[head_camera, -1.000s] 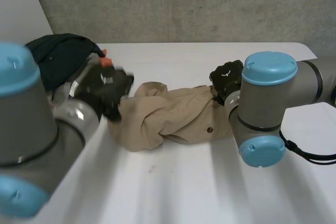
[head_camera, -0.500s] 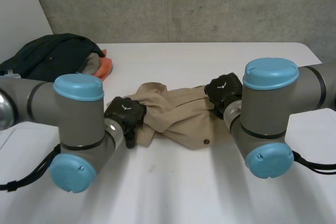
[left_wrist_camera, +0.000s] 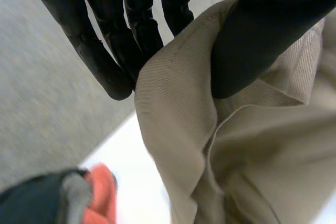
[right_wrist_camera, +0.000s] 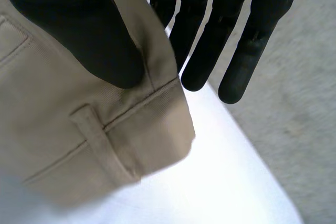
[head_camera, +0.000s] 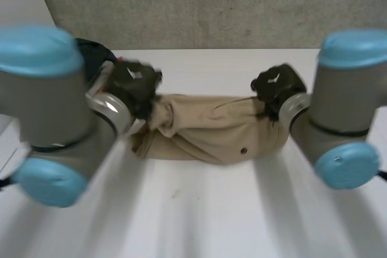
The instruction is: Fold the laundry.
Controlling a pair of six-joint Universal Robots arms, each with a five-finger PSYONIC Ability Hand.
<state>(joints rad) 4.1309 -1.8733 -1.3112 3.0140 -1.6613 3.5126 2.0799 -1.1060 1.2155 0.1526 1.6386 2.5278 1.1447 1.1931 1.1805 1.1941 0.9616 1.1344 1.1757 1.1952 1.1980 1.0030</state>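
Note:
Tan trousers (head_camera: 208,131) hang stretched between my two hands above the white table (head_camera: 199,209). My left hand (head_camera: 134,83) pinches the trousers' left end; in the left wrist view its thumb (left_wrist_camera: 257,40) presses the tan cloth (left_wrist_camera: 178,108) against the fingers (left_wrist_camera: 118,51). My right hand (head_camera: 277,86) grips the right end at the waistband; in the right wrist view the thumb (right_wrist_camera: 89,40) clamps the waistband (right_wrist_camera: 105,124) with its belt loop against the fingers (right_wrist_camera: 210,45).
A dark green garment (head_camera: 91,52) lies at the table's back left behind my left arm, and beside it the left wrist view shows an orange and grey cloth (left_wrist_camera: 89,192). A grey concrete wall (head_camera: 205,4) stands behind the table.
Both hands have risen and moved apart, pulling the crumpled trousers out into a long band. My left hand has closed on the left end.

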